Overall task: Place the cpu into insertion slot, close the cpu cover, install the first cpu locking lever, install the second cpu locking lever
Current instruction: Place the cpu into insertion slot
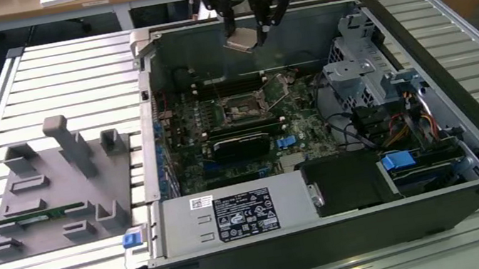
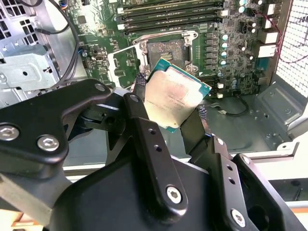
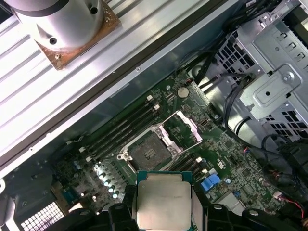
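My gripper (image 1: pixel 249 30) hangs over the far side of the open computer case, shut on the cpu (image 1: pixel 242 39). In both wrist views the cpu (image 2: pixel 174 96) (image 3: pixel 162 204) is a pale tan-silver square clamped by its edges between the black fingers (image 2: pixel 144 125). It is held tilted, well above the board. Below it the insertion slot (image 2: pixel 164 52) (image 3: pixel 148 150) (image 1: pixel 241 110) lies bare, a dark square ringed by green board. The cpu cover (image 2: pixel 124 65) (image 3: pixel 186 129), a thin silvery frame, stands swung open beside the slot.
Long black memory slots (image 2: pixel 168 12) run beside the socket. A metal drive cage with cables (image 1: pixel 366 67) fills the case toward the exterior view's right, and a power supply (image 1: pixel 233 216) sits at the near side. A grey parts fixture (image 1: pixel 60 184) rests on the slatted table (image 1: pixel 65 68).
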You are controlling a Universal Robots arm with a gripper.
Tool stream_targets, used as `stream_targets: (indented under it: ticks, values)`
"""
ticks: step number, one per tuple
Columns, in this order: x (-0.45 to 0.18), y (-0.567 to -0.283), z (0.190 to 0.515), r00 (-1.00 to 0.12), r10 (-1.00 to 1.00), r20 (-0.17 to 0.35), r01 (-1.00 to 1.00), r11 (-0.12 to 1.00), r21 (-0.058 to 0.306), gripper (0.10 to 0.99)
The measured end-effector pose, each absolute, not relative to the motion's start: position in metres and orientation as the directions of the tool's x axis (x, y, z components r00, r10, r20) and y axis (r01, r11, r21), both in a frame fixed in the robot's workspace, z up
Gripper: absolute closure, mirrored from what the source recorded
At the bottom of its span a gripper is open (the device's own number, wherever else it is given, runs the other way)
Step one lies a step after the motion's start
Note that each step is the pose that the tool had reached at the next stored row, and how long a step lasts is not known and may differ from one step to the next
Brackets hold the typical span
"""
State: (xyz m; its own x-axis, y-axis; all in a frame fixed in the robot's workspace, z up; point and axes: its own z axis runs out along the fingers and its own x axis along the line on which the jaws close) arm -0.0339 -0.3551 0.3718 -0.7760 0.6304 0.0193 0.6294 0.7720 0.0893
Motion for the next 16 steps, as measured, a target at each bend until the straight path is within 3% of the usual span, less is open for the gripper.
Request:
stream_targets:
  ticks: [16]
  values:
    - [-0.0339,-0.3551,0.3711,-0.721,0.693,0.019,0.692,0.717,0.089,0.545]
